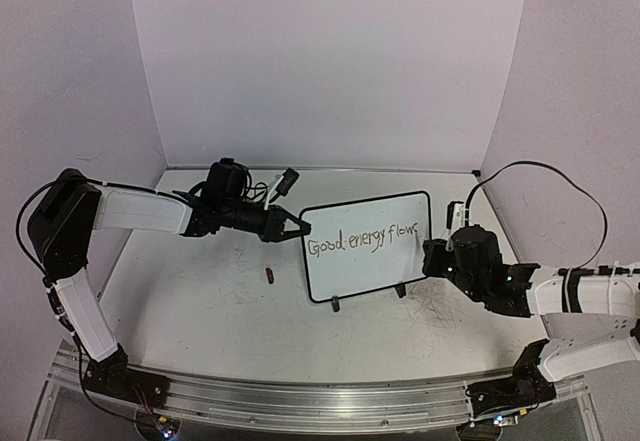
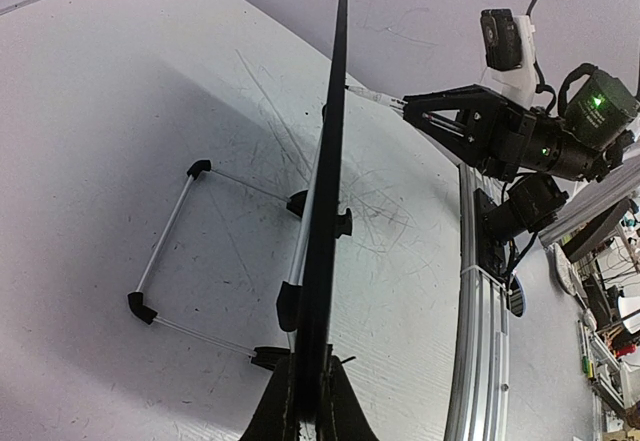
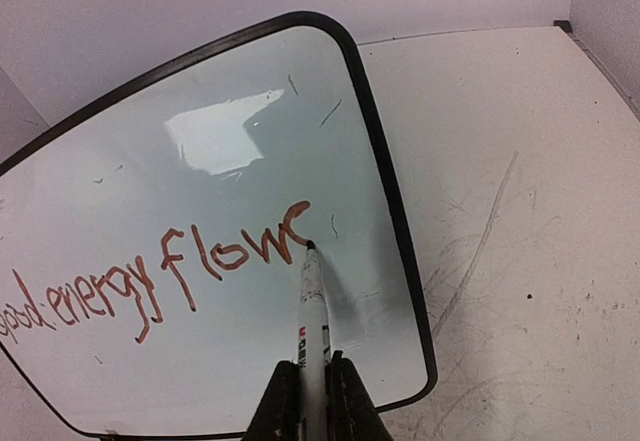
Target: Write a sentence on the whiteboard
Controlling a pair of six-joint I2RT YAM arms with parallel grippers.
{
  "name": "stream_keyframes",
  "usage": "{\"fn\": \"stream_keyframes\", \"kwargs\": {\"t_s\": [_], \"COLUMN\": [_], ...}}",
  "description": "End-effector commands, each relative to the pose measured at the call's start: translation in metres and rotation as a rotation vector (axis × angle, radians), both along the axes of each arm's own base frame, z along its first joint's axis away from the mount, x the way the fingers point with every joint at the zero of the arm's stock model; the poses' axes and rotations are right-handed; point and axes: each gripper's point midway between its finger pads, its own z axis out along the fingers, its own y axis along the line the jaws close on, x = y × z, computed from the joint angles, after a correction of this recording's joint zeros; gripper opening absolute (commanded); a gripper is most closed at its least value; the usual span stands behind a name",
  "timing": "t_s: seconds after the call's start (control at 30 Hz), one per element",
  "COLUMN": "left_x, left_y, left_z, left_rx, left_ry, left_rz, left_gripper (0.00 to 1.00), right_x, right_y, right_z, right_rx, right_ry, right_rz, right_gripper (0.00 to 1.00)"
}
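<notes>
Whiteboard (image 1: 368,246) stands upright on its feet near mid-tabletop (image 1: 200,311), slightly toward the right edge, writing side facing the near edge. Sentence (image 1: 362,240) runs across the board in thin reddish-dark ink, reads "Good energy flow" and a partly written "s". In the right wrist view the sentence (image 3: 150,286) is cut off at the left and the last letter, right at the pen tip, is hard to make out. Left gripper (image 1: 300,228) is clamped on the board's left edge; the left wrist view shows the gripper (image 2: 307,406) with both fingers pinching the black rim, board (image 2: 335,161) seen edge-on, wire stand (image 2: 165,251) on the far side. Right gripper (image 1: 435,256) is closed on a white marker (image 3: 313,301), tip touching the board (image 3: 230,191) just after "flow". The marker barrel has red/black print, too small to read. A small dark-red item (image 1: 270,276) lies on the tabletop left of the board, can't tell what it is. Grey scuffs mark the tabletop right of the board.
</notes>
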Motion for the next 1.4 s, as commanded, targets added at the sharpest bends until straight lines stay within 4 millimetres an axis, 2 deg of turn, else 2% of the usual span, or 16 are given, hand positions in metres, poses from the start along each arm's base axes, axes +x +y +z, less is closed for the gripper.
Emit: {"fn": "stream_keyframes", "kwargs": {"t_s": [0.0,0.4,0.6,0.8,0.93,1.37], "left_x": [-0.003,-0.003,-0.003,-0.002,-0.002,-0.002], "left_y": [0.003,0.002,0.002,0.003,0.003,0.003], "left_z": [-0.006,-0.007,-0.007,-0.008,-0.008,-0.008], "left_rx": [0.043,0.045,0.045,0.049,0.048,0.049], "left_ry": [-0.021,-0.017,-0.016,-0.021,-0.021,-0.022], "left_rz": [0.012,0.011,0.011,0.017,0.016,0.015], "left_gripper": [0.00,0.00,0.00,0.00,0.00,0.00], "right_x": [-0.003,-0.009,-0.010,-0.012,-0.012,0.003], "right_y": [-0.007,0.008,0.006,-0.005,-0.011,-0.006], "right_z": [-0.011,-0.012,-0.008,0.006,0.006,0.015], "right_rx": [-0.021,-0.007,-0.005,0.009,-0.006,-0.025], "right_ry": [0.035,0.049,0.043,0.007,0.007,-0.029], "right_rz": [-0.021,0.044,0.037,-0.006,-0.026,-0.037], "right_gripper": [0.00,0.00,0.00,0.00,0.00,0.00]}}
